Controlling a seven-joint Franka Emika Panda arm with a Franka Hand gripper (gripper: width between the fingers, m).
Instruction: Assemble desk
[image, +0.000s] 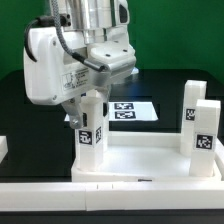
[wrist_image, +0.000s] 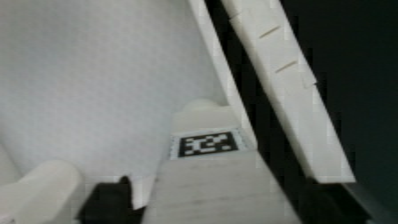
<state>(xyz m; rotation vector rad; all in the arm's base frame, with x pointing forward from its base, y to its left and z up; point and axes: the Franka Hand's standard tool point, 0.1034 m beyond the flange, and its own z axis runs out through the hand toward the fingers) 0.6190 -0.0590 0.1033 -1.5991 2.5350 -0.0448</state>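
Panda arm (image: 55, 60) reaching down from above, wrist vertical; gripper (image: 90, 100) pointing downward, finger spacing not discernible.

Desk top (image: 150, 160) lies on the tabletop (image: 170, 95), near the front. Two legs stand upright at its corner on the exterior view's left, one behind the other, the front one directly under the end effector (image: 88, 100). Two more legs (image: 201, 130) stand at the corner on the exterior view's right, one behind the other. Marker board (image: 130, 110) lies flat behind the desk top, between the two corners.
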